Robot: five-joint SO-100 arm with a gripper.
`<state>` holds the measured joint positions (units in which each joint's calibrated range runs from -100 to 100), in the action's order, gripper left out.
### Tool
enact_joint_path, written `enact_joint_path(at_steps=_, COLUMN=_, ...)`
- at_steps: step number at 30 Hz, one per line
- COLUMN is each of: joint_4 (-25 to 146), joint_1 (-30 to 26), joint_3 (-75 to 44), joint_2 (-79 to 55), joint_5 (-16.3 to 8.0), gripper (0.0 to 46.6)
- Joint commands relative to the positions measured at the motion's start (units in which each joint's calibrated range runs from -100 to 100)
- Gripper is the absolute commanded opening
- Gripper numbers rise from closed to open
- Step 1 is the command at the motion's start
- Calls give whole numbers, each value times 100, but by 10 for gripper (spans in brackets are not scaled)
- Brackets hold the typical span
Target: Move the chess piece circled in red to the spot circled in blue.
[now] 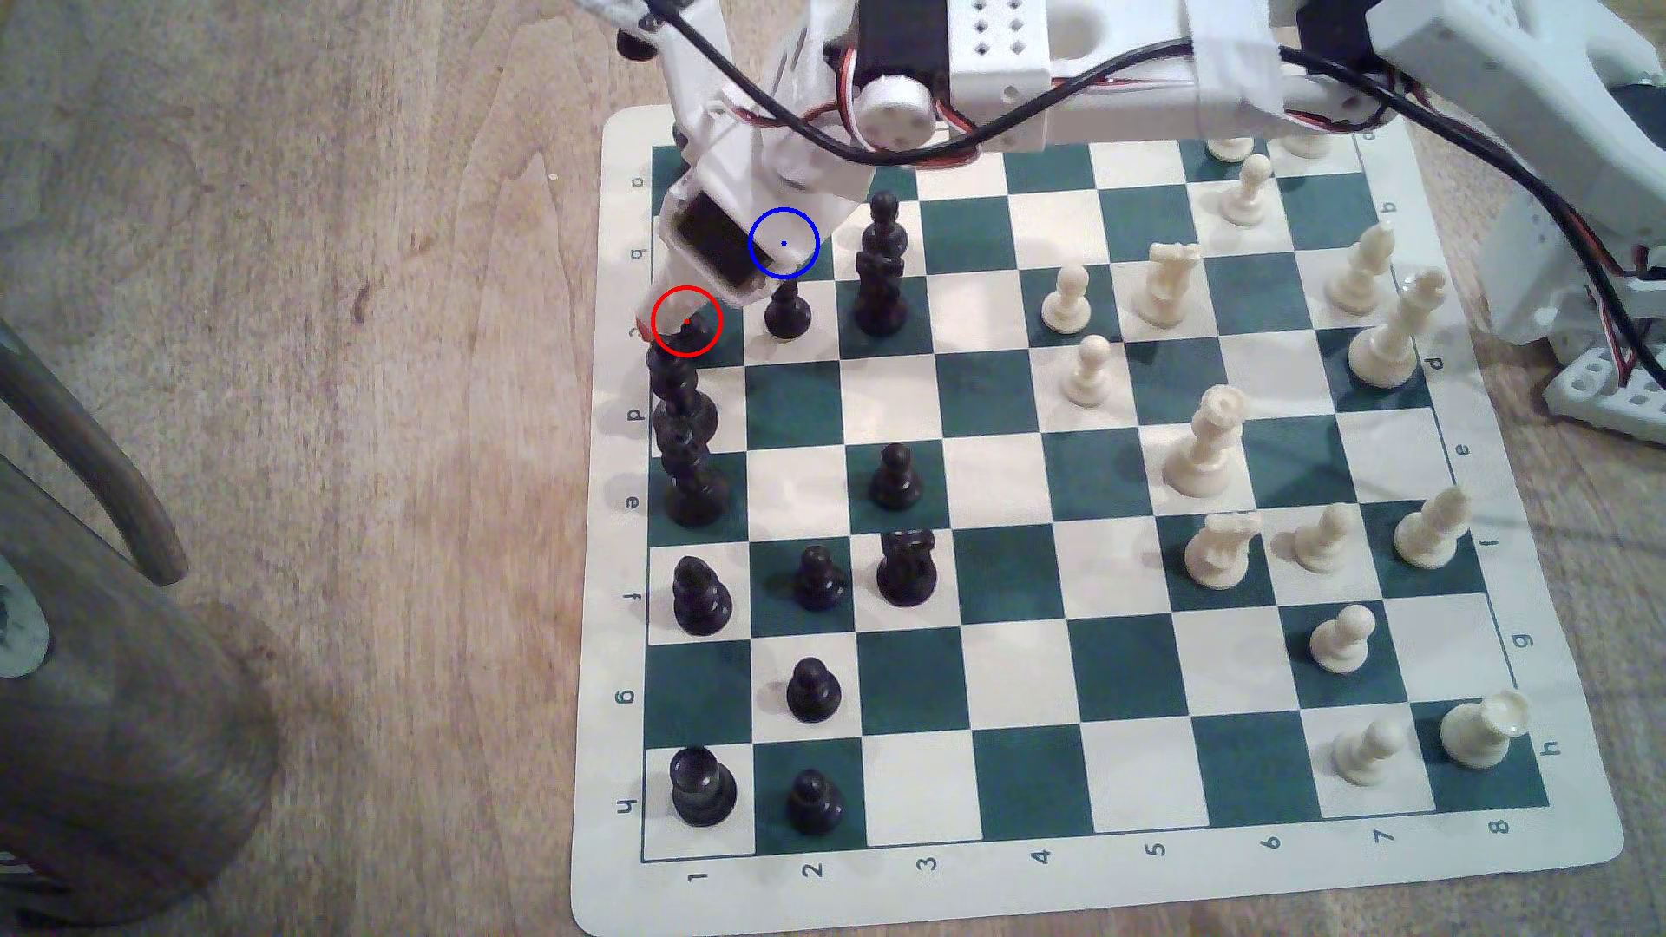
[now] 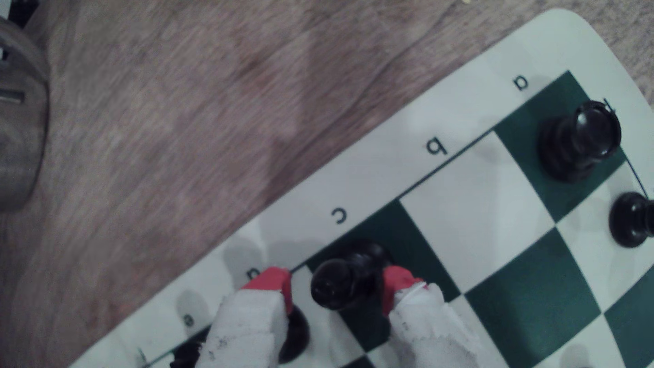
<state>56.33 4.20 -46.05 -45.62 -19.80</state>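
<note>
Straddling the black bishop (image 2: 334, 283) on the chessboard's (image 2: 470, 219) c-file edge square, red-tipped hand (image 2: 336, 288) apart, fingers either side, wooden worktop (image 2: 177, 124) beside the board.

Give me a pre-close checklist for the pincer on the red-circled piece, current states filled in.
1. Pincer straddles the red-circled black piece: ok, one red fingertip on each side.
2. Jaws open with gaps to the piece: ok.
3. Piece upright on its green c square: ok.
4. Grip height on the piece: cannot tell.
5. Neighbouring black piece clear of the near finger: not ok, it sits right under it.
6. Blue-circled spot free: cannot tell, the arm covers it in the exterior view.
</note>
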Motion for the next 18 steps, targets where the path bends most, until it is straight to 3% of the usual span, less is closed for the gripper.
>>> enact_joint_path(at_steps=1, joint_4=-15, joint_1=29, joint_3=-463, joint_2=292, joint_5=29, gripper=138)
enact_joint_path(at_steps=11, joint_4=-187, joint_1=92, joint_3=-472, joint_2=309, joint_5=34, gripper=162)
enact_joint_path(at_steps=18, joint_4=-228, joint_1=92, joint_3=-472, joint_2=301, joint_5=54, gripper=146)
